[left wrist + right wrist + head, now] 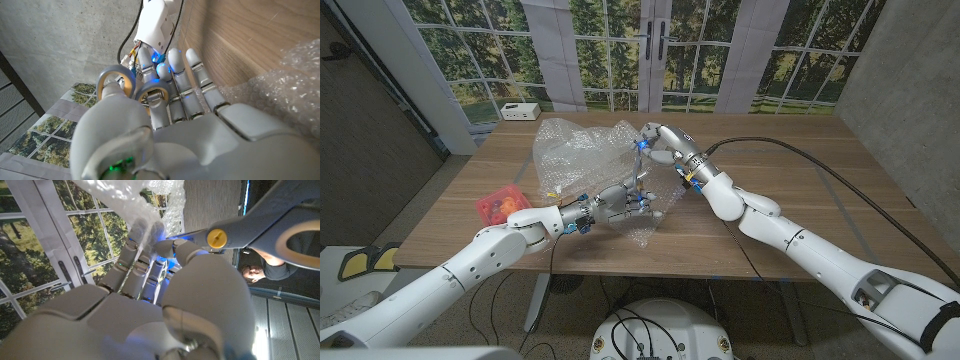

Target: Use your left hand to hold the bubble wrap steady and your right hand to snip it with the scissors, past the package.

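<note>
Both hands engaged: left hand [620, 199] grips scissors, right hand [661, 146] holds bubble wrap; cut seemingly unfinished.

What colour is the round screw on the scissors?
Yellow. The scissors' screw shows best in the right wrist view.

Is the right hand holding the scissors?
No, the left hand grips the grey scissors, pivot screw and handle loop visible beside the right hand's thumb.
</note>
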You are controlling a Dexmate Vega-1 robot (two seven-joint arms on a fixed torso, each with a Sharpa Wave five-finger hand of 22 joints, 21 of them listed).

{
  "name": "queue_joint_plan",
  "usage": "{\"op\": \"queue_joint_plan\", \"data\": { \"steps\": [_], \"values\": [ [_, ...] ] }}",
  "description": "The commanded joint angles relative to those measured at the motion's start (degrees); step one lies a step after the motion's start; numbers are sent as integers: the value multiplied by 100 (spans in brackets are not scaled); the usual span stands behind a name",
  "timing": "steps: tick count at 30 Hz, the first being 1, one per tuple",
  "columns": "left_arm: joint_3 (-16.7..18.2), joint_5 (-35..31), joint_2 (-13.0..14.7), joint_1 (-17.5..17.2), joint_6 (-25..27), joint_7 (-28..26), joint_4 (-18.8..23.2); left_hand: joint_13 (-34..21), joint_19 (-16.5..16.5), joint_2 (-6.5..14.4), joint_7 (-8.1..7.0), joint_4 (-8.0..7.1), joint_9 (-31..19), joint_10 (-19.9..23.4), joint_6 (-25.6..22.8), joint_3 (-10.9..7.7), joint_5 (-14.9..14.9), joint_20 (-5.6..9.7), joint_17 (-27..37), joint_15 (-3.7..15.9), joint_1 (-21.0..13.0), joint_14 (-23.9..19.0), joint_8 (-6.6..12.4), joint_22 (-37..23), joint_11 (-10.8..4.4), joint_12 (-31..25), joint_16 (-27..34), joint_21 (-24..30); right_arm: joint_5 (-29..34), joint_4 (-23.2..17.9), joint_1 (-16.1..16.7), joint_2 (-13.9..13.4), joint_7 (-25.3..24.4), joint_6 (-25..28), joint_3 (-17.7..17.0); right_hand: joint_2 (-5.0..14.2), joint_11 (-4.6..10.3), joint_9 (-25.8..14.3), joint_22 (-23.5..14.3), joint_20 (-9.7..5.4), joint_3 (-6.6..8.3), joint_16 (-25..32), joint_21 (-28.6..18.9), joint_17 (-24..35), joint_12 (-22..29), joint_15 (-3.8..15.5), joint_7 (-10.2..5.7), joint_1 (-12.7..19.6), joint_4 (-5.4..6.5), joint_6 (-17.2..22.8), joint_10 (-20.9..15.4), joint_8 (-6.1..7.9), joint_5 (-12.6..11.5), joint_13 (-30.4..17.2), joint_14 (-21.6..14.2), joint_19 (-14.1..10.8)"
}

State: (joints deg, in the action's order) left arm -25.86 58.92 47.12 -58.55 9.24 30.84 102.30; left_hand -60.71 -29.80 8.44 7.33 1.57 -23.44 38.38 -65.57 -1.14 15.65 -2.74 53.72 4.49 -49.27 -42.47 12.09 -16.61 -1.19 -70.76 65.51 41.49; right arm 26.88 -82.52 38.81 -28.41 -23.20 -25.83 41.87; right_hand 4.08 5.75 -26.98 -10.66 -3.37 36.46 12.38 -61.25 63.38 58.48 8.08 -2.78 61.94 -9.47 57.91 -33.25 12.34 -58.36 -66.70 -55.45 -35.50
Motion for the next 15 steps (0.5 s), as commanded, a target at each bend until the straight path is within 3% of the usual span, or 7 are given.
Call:
{"op": "queue_joint_plan", "data": {
  "steps": [1, 6, 11, 12, 15],
  "values": [
    [8, 20, 26, -26, 94, -205, 75, -103, 86, 415, 93, 83, -94, 281, 175, -938, 84, -7, 88, 205, -829, -18, 21, -93, -348, -54, -21, 181, 85, 110, -63, -11, -89, -119, -25, -2, 211, -29, 6, -602, 31, -42, -39, -3, -6, 554, -37, -46, 6, -14, -212, 13, 9, -85, 26, 43],
    [31, 51, 11, -44, 108, -294, 87, -156, 134, 400, 58, 21, -164, 293, 198, -1489, 98, 38, 189, 243, -965, -16, 10, -146, -373, -78, -68, 313, 92, 147, -78, -7, -88, -156, -14, 2, 210, -27, 7, -603, 28, -40, -53, -5, -9, 554, -43, -51, 6, -12, -214, 3, 18, -87, 19, 51],
    [101, 137, -61, -142, 25, -421, 90, -402, 113, 363, -5, -29, -287, 264, 250, -1792, 9, 60, 179, 331, -972, -125, 18, -191, -430, -213, -82, 466, 54, 136, -58, -14, -43, -152, -15, 2, 195, -16, 10, -603, 20, -43, -87, -12, -69, 553, -38, -46, -12, 0, -201, -23, 43, -8, 12, 72],
    [104, 128, -64, -147, 17, -440, 95, -504, 160, 381, -53, -62, -350, 176, 314, -1900, -34, 19, 284, 305, -967, -46, 13, -212, -384, -243, -53, 510, 26, 132, -52, -19, -15, -156, -16, 3, 207, -15, 11, -603, 20, -41, -91, -11, -65, 553, -43, -45, -13, 1, -197, -26, 45, -18, 9, 72],
    [109, 131, -60, -160, 24, -471, 116, -347, 174, 359, -92, -82, -448, 192, 354, -1996, -106, 25, 209, 340, -966, -50, 32, -233, -427, -139, -66, 581, -3, 99, -30, -37, 35, -126, -27, 3, 210, -11, 13, -603, 18, -48, -106, -21, -72, 553, -37, -45, -16, 4, -209, -37, 53, -6, 11, 77]
  ]
}}
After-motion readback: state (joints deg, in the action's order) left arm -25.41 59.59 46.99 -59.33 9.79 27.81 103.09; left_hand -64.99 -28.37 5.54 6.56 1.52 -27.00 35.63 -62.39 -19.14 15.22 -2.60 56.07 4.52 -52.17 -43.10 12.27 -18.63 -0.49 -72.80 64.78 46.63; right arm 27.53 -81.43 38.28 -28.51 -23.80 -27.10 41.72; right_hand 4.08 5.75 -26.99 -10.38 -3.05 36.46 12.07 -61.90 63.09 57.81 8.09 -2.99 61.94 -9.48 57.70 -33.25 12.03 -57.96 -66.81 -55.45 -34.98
